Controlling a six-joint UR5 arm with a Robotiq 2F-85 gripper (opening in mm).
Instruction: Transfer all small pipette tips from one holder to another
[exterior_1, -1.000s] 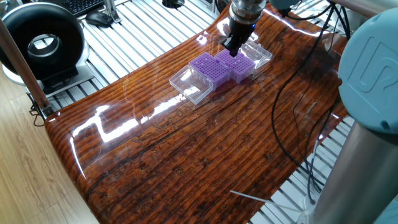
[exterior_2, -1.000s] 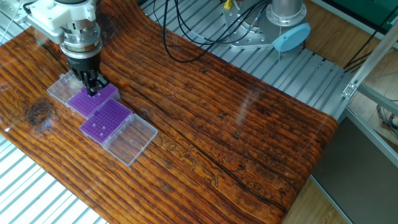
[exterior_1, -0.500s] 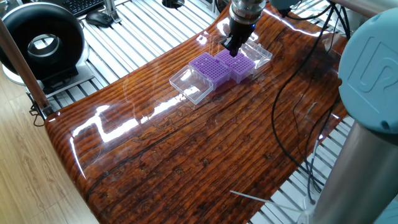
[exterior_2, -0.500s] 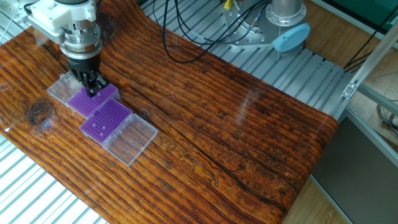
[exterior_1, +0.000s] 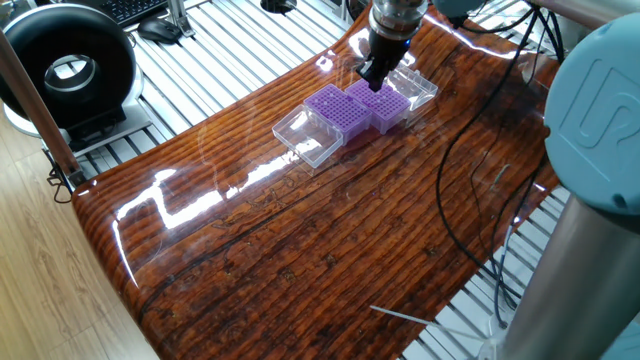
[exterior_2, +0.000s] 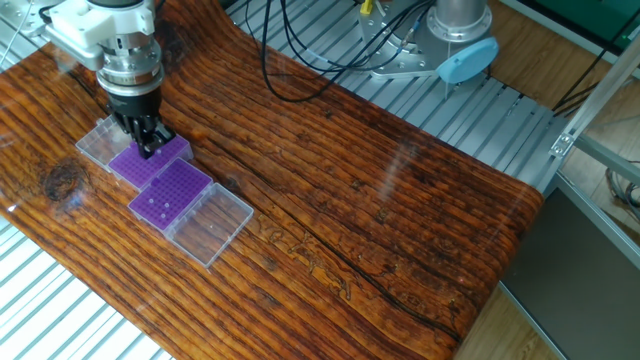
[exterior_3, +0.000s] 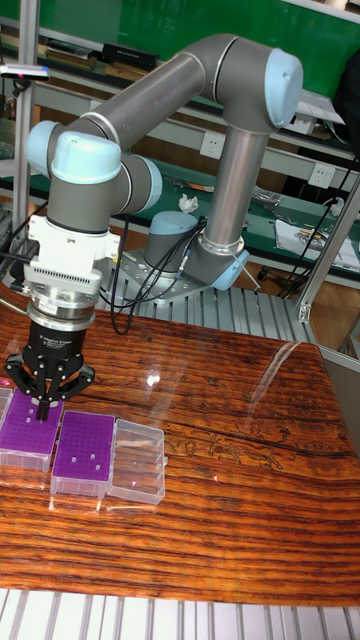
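1. Nearest in the tall fixed view, the glossy, dark-grained wooden worktop (exterior_3: 230, 520) is reflecting light in streaks.
2. On it a clear, hinged plastic lid (exterior_3: 138, 473) is lying open beside a purple grid rack (exterior_3: 83, 447) — a flat rectangle of tiny holes, where a few small pipette tips (exterior_2: 157, 204) are showing as pale dots.
3. Just beyond, touching it, a second purple rack (exterior_3: 27, 428) is sitting under the gripper (exterior_3: 45, 403).
4. The jaws are pointing straight down over that second rack, drawn close together — whether they are pinching a tip, I cannot tell.
5. Farther back, the grey, blue-capped arm (exterior_3: 190, 90) is arching over the ribbed metal table (exterior_2: 480, 115).
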